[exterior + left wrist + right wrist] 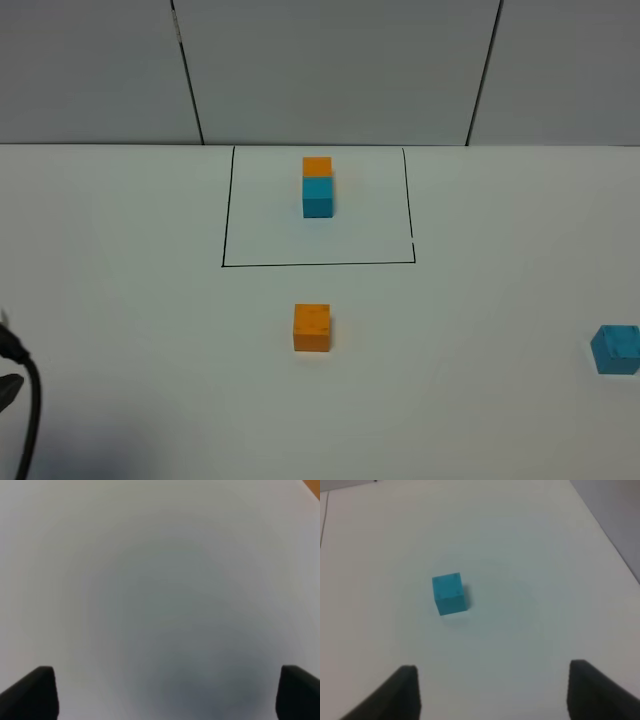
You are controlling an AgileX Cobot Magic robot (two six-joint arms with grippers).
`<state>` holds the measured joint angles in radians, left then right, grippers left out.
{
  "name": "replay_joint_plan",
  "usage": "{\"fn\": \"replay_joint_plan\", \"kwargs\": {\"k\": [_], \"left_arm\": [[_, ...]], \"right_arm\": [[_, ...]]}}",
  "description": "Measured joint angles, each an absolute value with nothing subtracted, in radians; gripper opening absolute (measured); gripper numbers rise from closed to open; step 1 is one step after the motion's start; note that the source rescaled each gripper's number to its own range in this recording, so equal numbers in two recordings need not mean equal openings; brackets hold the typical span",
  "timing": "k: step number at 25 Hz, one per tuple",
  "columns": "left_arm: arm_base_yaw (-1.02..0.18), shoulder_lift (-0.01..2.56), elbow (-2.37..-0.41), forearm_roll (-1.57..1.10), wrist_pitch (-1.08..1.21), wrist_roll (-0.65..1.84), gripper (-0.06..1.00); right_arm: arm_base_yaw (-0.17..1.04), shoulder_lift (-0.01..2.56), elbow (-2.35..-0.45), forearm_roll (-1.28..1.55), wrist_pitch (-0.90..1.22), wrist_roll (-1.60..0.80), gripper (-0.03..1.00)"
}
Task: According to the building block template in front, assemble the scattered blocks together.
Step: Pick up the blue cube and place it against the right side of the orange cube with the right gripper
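Observation:
The building block template is an orange cube [317,166] joined to a teal-blue cube [318,195] inside a thin black drawn rectangle [223,210] at the back middle of the white table. The loose orange cube [311,328] sits in front of the frame. The loose teal-blue cube [616,349] sits at the far right edge; it also shows in the right wrist view [449,593], ahead of my open, empty right gripper [495,692]. My left gripper [165,695] is open and empty over bare table.
A black cable and part of the left arm [18,400] show at the left edge of the high view. A grey panelled wall [330,70] stands behind the table. A small orange corner [315,483] shows in the left wrist view.

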<state>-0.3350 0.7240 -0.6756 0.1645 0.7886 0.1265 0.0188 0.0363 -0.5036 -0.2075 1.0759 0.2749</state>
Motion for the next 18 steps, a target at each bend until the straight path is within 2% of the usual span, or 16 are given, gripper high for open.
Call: {"fn": "replay_joint_plan", "kwargs": {"k": [8, 18], "left_arm": [[-0.232, 0.537, -0.672, 0.106, 0.922, 0.119, 0.96], [-0.207, 0.357, -0.520, 0.014, 0.967, 0.105, 0.96]], "right_arm": [[0.019, 0.036, -0.504, -0.208, 1.076, 0.275, 0.58], [0.019, 0.036, -0.504, -0.208, 1.076, 0.275, 0.58]]}}
